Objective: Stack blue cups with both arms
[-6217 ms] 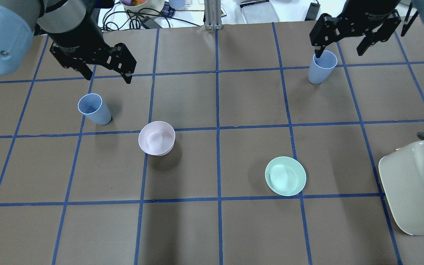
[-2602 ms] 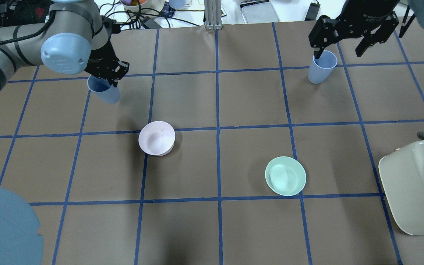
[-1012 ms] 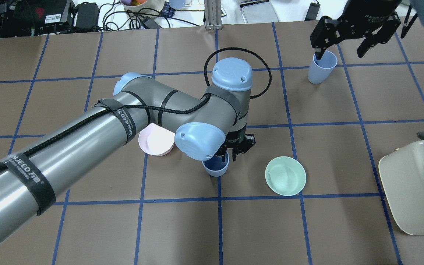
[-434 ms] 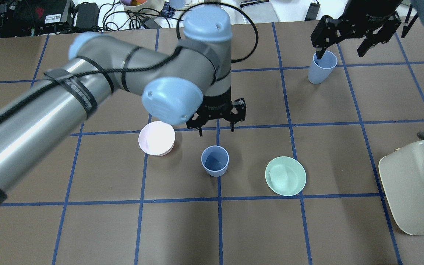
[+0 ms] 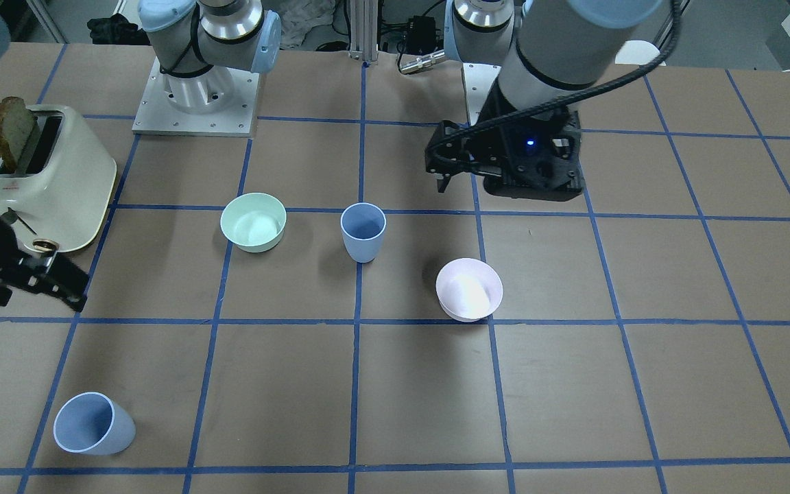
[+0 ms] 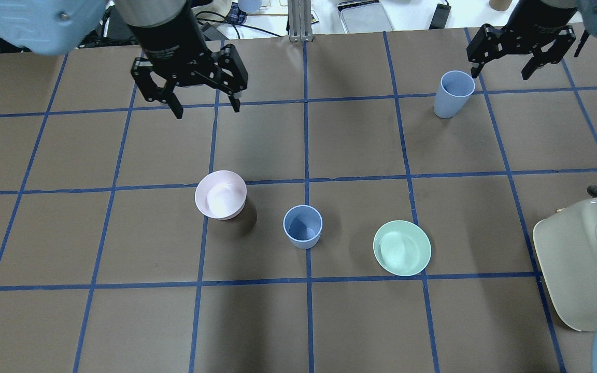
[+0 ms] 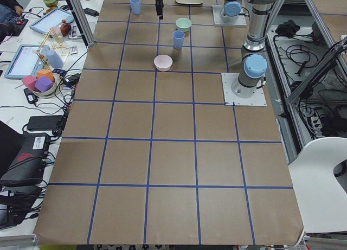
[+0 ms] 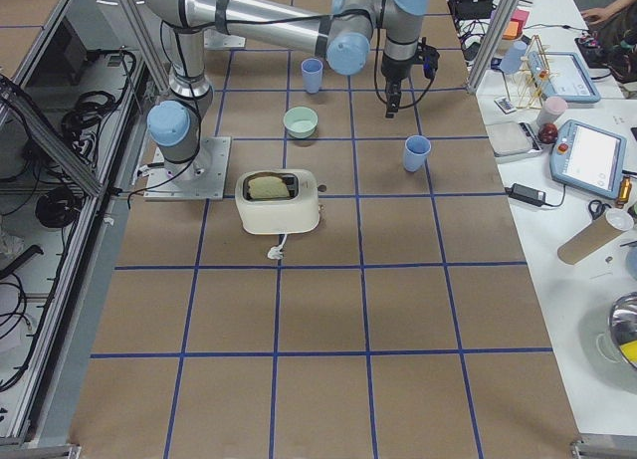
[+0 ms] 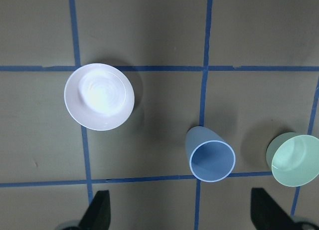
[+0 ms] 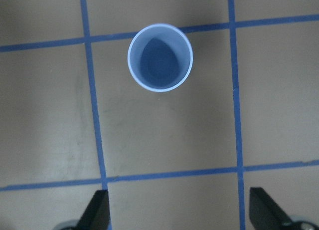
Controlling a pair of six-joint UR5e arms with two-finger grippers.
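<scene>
One pale periwinkle-blue tapered plastic tumbler (image 6: 302,227) stands central on the counter (image 6: 96,238); its twin (image 6: 454,94) is at 2 o'clock. The left jaws and right jaws gape wide, empty. An off-centre descent could clip the twin's rim, toppling it.

Table (image 6: 360,321): wide and flat, covered in brown paper and marked into squares by a blue tape grid (image 6: 309,311). Aluminium post (image 6: 298,20): 1, stood upright at the middle of the table's operator-side edge. White bench (image 7: 13,111): ran along that same side and carried 2 tablets (image 7: 53,20), boxes and small clutter. White chair (image 7: 320,174): 1, stood near a table corner. Floor (image 8: 25,379): grey, with black cables (image 7: 312,117) lying loose on it. Light: even, from above, and cast soft shadows.
</scene>
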